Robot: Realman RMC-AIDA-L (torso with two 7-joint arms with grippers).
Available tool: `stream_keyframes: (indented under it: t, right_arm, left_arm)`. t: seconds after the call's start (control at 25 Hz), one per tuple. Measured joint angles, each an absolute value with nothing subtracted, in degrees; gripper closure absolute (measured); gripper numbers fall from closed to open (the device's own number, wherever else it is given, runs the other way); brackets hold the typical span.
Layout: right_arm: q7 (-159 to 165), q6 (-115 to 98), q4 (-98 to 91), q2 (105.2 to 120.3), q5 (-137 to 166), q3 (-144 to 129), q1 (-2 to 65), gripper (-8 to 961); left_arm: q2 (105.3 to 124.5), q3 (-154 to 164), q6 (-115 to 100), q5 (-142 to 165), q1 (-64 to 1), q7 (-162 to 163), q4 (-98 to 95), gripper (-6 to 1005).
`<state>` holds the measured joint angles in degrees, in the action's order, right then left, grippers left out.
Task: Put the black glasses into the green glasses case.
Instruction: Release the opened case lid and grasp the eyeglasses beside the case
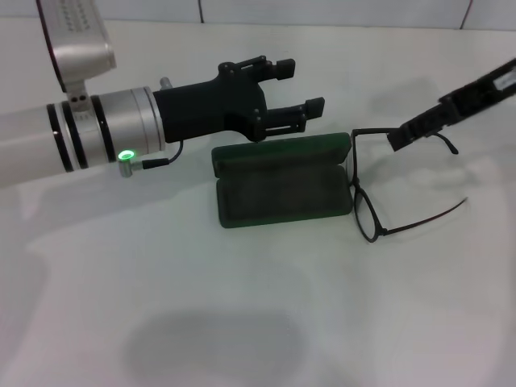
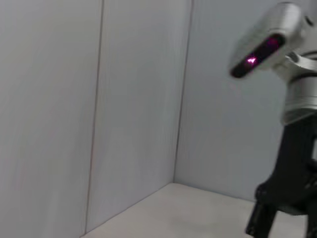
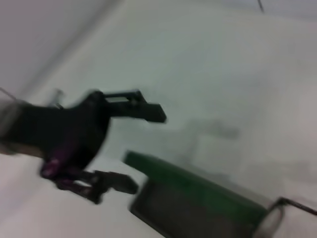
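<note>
The green glasses case (image 1: 282,187) lies open on the white table, lid toward the back, dark lining showing. It also shows in the right wrist view (image 3: 198,196). The black glasses (image 1: 364,193) are unfolded just right of the case, the lens front next to its right end. My right gripper (image 1: 401,137) comes in from the upper right and is open over the far temple arm of the glasses. My left gripper (image 1: 301,89) is open and empty, hovering just behind the case's lid; it also shows in the right wrist view (image 3: 143,148).
The white table (image 1: 242,322) extends toward me in front of the case. A wall with a tile seam (image 1: 201,12) bounds the back. The left wrist view shows the wall corner and my right arm (image 2: 292,163).
</note>
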<state>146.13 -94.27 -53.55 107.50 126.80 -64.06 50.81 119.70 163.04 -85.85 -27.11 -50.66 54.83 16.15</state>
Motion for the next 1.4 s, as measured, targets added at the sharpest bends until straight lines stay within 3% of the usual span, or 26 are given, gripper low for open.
stream_keyframes:
  t: [0.24, 0.4, 0.52, 1.4]
  right_arm:
    - [152.07, -96.57, -53.25, 111.51, 140.77, -65.45, 58.04, 128]
    - [153.48, -96.53, -53.22, 114.45, 145.28, -67.09, 59.11, 129]
    - [153.69, -94.52, -53.20, 115.62, 145.19, -69.12, 58.54, 129]
    - [153.03, -75.24, -48.76, 115.93, 138.81, -81.11, 53.41, 128]
  left_arm:
    - [119.73, 163.04, -85.83, -25.78, -51.27, 54.09, 15.89, 200]
    - [119.67, 163.04, -85.84, -25.18, -51.57, 54.44, 15.84, 199]
    - [119.66, 163.04, -85.84, -24.74, -51.61, 54.37, 15.82, 199]
    - [119.74, 163.04, -85.29, -24.22, -51.18, 53.53, 15.82, 200]
